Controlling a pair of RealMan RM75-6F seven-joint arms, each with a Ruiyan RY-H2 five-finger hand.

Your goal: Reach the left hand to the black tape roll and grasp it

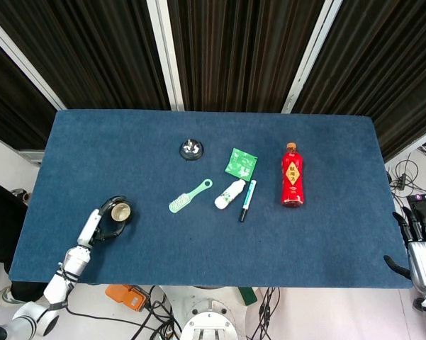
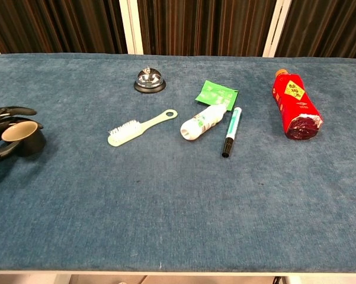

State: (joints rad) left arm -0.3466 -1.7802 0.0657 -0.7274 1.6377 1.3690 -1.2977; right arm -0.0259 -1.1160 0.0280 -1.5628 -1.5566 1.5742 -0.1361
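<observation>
Head view: we see our left hand (image 1: 108,221) at the near left part of the blue table (image 1: 127,134), dark fingers curled around the black tape roll (image 1: 118,210).
Chest view: our left hand (image 2: 1,134) sits at the left edge of the picture; one finger arches over the far side of the black tape roll (image 2: 25,138), another hooks under its near side.
Left hand state: we read it as grasping the roll, fingers wrapped on both sides.
Tape roll: held just off the cloth, tan core facing up, well apart from everything else on the table.
Right hand: our right hand (image 1: 417,244) shows only in the head view, off the near right corner of the table, fingers spread and holding nothing.
Bell: a metal call bell (image 2: 149,80) stands toward the far side, left of centre.
Brush: a pale green brush (image 2: 141,127) lies diagonally near the middle.
Centre cluster: a white bottle (image 2: 202,122) lies on its side, touching a green packet (image 2: 217,93) behind it, with a marker pen (image 2: 231,132) just beside it on the right.
Red bottle: a red bottle (image 2: 295,106) lies flat on the right, cap pointing away from us.
</observation>
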